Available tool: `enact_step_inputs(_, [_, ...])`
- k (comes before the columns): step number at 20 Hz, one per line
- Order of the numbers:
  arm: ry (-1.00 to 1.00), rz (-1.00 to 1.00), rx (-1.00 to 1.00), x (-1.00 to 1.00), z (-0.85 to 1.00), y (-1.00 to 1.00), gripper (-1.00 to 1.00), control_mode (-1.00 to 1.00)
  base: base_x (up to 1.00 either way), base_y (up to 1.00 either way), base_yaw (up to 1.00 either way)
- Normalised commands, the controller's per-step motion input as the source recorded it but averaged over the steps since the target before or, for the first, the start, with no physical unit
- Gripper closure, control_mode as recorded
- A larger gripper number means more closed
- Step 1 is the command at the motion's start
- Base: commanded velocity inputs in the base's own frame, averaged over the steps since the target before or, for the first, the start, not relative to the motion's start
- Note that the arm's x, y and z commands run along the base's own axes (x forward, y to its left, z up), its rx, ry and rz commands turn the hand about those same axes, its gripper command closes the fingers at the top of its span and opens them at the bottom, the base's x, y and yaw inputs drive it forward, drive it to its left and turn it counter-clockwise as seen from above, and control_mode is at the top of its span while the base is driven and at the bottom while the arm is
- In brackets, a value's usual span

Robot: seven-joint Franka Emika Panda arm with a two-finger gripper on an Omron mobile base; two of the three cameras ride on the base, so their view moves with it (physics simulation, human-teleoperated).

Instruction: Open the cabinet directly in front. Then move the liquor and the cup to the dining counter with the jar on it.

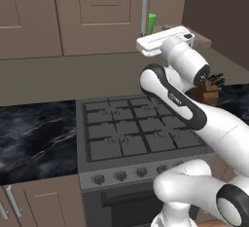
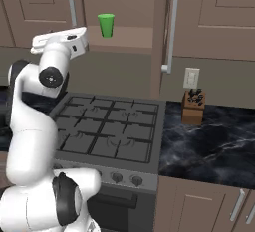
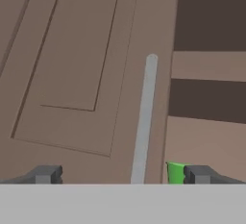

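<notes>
Hand view — fingers [image 3: 120, 174] wide apart, cup [image 3: 176, 172] half hidden behind right tip; cabinet [image 3: 77, 64] door face-on

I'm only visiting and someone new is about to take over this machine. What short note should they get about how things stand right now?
Tool: open, holding nothing, facing the closed left door's silver bar handle.
Tall taupe-brown wall cabinet: right door swung open, left door shut.
Small bright green cup: upright on the cabinet's lower shelf.
Liquor and dining counter: can't tell where from here.
Done: cabinet partly opened.
Left: probably open the left door, then carry both items over.
</notes>
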Motion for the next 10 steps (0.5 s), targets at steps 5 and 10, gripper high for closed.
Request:
enact_step_inputs(5, [0.03, 0.00, 0.00, 0.92, 0.05, 0.01, -1.00, -1.00, 0.00, 0.00, 0.00])
enact_step_inputs(10, [0.12, -0.03, 0.00, 1.00, 0.00, 0.17, -1.00, -1.00, 0.00, 0.00, 0.00])
